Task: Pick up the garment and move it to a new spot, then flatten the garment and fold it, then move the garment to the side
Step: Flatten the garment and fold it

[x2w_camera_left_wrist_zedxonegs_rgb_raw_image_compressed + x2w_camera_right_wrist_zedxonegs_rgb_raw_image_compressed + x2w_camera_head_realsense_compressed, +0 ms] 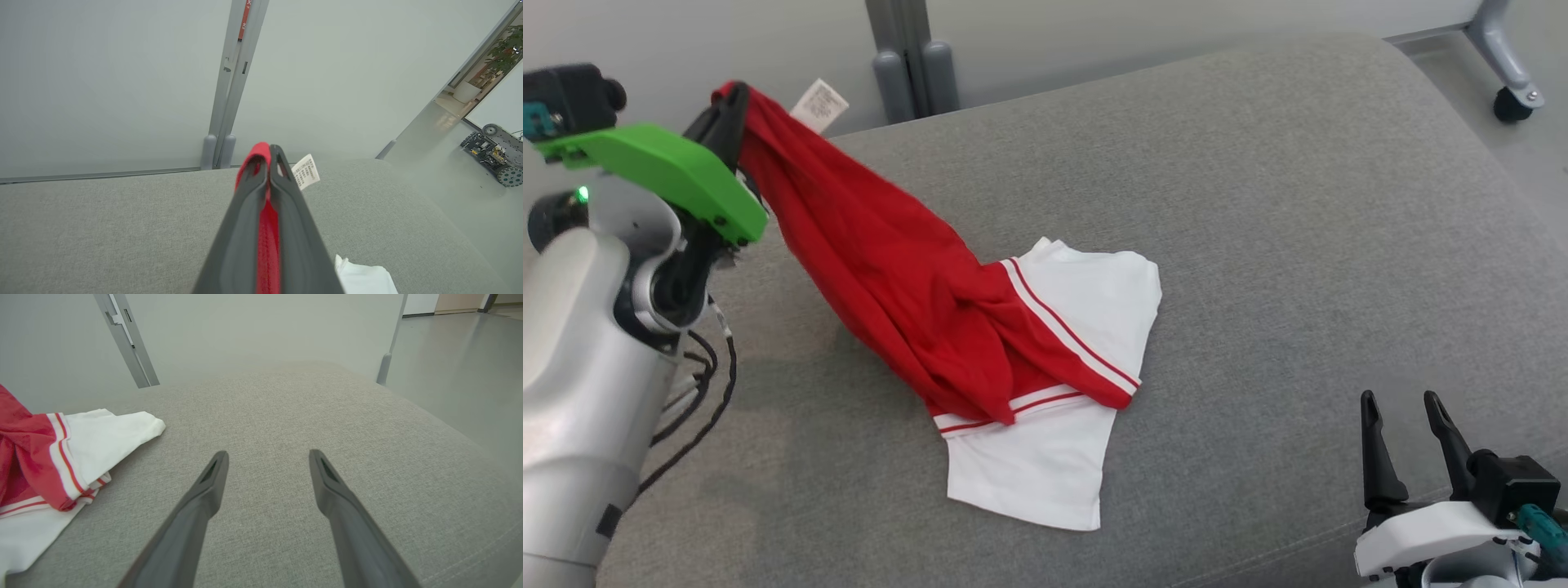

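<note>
The garment [907, 302], red with white panels and red-and-white striped trim, slopes up taut to its red edge pinched in my left gripper [731, 94], a white label [819, 104] sticking up there, while its white lower part rests on the grey cushion [1298, 245]

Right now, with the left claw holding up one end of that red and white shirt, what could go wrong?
1. The left claw pinches only a narrow red edge of the shirt, so the cloth may slip out once more weight hangs from it.
2. The white end lies bunched on the cushion; dragging it could twist it and make flattening harder.
3. The right claw is open and apart from the shirt, so nothing backs up that single hold.
</note>
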Available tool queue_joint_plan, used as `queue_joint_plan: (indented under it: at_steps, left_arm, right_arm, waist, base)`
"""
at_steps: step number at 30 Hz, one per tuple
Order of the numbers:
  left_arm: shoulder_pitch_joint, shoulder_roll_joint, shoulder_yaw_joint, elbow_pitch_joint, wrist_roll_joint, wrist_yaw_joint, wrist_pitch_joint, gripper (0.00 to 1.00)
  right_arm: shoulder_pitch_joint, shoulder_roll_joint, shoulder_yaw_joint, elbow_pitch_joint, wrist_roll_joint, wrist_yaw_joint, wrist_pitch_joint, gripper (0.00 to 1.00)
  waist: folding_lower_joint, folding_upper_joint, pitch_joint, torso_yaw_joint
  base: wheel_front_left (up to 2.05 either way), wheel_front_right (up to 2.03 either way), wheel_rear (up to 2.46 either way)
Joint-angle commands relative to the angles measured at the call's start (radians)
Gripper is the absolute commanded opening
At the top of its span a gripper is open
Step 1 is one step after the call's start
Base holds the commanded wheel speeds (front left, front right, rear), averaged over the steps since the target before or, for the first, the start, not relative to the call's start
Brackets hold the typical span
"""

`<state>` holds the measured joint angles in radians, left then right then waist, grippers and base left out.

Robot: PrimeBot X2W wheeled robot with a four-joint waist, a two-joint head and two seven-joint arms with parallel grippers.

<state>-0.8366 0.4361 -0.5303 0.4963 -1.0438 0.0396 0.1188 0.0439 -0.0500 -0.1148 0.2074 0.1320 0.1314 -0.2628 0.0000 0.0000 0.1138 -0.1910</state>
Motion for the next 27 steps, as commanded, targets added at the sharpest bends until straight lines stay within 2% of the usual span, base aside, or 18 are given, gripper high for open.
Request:
queue_joint_plan:
  at_steps: [1, 4, 5, 11, 16, 20, 24, 27]
  left_arm:
    - [-0.038, 0.016, -0.001, -0.023, 0.006, -0.002, 0.022, 0.00]
    - [-0.117, 0.035, -0.001, -0.071, 0.028, -0.001, 0.051, 0.00]
    - [-0.147, 0.036, -0.007, -0.093, 0.038, -0.015, 0.051, 0.00]
    - [-0.311, 0.025, -0.025, -0.105, 0.126, -0.031, 0.003, 0.00]
    - [-0.432, -0.009, -0.035, -0.055, 0.176, -0.057, -0.050, 0.00]
    - [-0.515, -0.048, -0.022, -0.008, 0.205, -0.086, -0.147, 0.00]
    - [-0.577, -0.091, -0.010, 0.032, 0.204, -0.125, -0.241, 0.00]
    - [-0.574, -0.125, -0.005, 0.031, 0.164, -0.148, -0.281, 0.00]
  right_arm:
    - [-0.011, -0.001, -0.003, 0.004, 0.014, -0.001, -0.003, 1.00]
    - [-0.010, -0.001, -0.002, 0.010, 0.030, -0.001, -0.003, 1.00]
    - [-0.007, -0.001, -0.003, 0.012, 0.035, -0.001, -0.003, 1.00]
    - [-0.010, -0.001, 0.005, 0.026, 0.059, -0.001, -0.003, 1.00]
    - [-0.024, -0.001, 0.006, 0.028, 0.065, -0.001, -0.003, 1.00]
    - [-0.028, -0.001, -0.001, 0.030, 0.062, -0.001, -0.003, 1.00]
    - [-0.030, -0.001, -0.007, 0.030, 0.056, -0.001, -0.003, 1.00]
    - [-0.023, -0.001, -0.011, 0.028, 0.054, -0.001, -0.003, 1.00]
  waist:
    - [0.0000, 0.0000, -0.002, -0.061]
    - [0.0000, 0.0000, 0.003, -0.097]
    - [0.0000, 0.0000, 0.004, -0.107]
    - [0.0000, 0.0000, 0.009, -0.154]
    - [0.0000, 0.0000, 0.006, -0.178]
    - [0.0000, 0.0000, 0.003, -0.179]
    - [0.0000, 0.0000, -0.001, -0.172]
    - [0.0000, 0.0000, -0.007, -0.157]
  base:
    - [0.00, 0.00, 0.00]
    - [0.00, 0.00, 0.00]
    - [0.00, 0.00, 0.00]
    - [0.00, 0.00, 0.00]
    - [0.00, 0.00, 0.00]
    - [0.00, 0.00, 0.00]
    - [0.00, 0.00, 0.00]
    - [0.00, 0.00, 0.00]
